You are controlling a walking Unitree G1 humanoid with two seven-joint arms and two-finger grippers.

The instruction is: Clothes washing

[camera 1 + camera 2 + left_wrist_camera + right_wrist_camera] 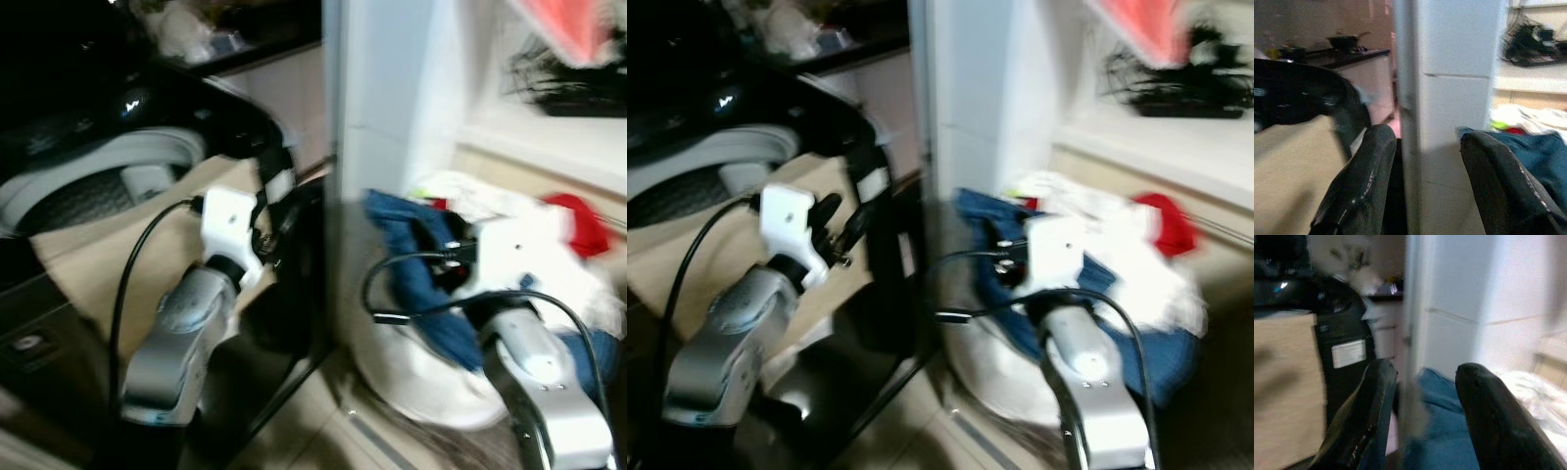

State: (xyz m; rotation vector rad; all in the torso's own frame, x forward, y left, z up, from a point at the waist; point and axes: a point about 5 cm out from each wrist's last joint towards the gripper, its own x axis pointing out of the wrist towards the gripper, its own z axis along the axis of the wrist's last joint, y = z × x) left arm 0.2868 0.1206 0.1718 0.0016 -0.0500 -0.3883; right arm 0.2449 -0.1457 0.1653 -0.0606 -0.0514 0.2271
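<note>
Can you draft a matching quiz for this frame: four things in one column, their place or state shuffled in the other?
Things:
1. blue denim garment
2. red cloth
3. left end effector
4. beige fabric sheet

Place or state:
A. draped over the front of the black washing machine
B. open, aimed at the white pillar
C. on the far right of the laundry pile
D. hanging over the near rim of the round white basket, by the right arm

Pairs: 1-D, 2-C, 3-B, 4-A
</note>
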